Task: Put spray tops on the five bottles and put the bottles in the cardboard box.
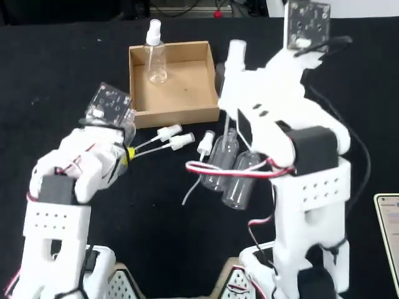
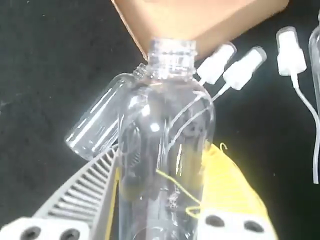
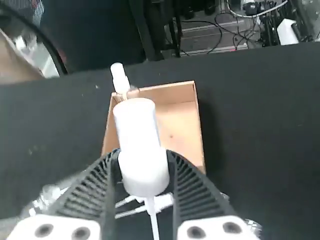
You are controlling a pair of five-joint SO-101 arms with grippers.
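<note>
My left gripper (image 2: pixel 165 170) is shut on a clear bottle (image 2: pixel 167 125) with an open neck, held just in front of the cardboard box (image 1: pixel 187 93). A second bare bottle (image 2: pixel 95 130) lies right beside it. My right gripper (image 3: pixel 142 172) is shut on a white spray top (image 3: pixel 140 145), held high near the box's right corner (image 1: pixel 235 55). In the box stands one bottle with a spray top (image 1: pixel 154 59). Three loose spray tops (image 1: pixel 169 132) (image 1: pixel 181 141) (image 1: pixel 206 143) lie in front of the box. Two more bare bottles (image 1: pixel 221 163) (image 1: pixel 240 182) lie under the right arm.
The right arm's body (image 1: pixel 293 131) hangs over the two lying bottles. A white card (image 1: pixel 389 218) lies at the table's right edge. Black cloth (image 1: pixel 62 62) covers the table, with open room left of the box and at the front middle.
</note>
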